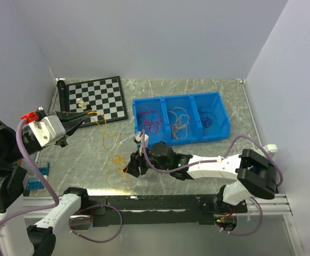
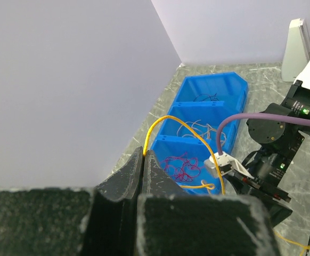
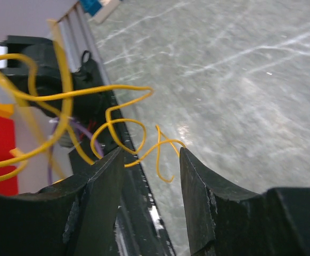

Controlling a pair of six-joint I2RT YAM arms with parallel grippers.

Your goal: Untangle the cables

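Robotics lab test cell. Plain white partition walls enclose marble-look surface. Left arm, right arm, both cabled, mounted on rail at near edge. Blue three-bay bin, chessboard beside it.

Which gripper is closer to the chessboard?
Left. The left gripper hovers by the near edge of the chessboard; the right gripper is well off it, toward the near side.

Yellow cable stretched in curly loops, red cables heaped in bin
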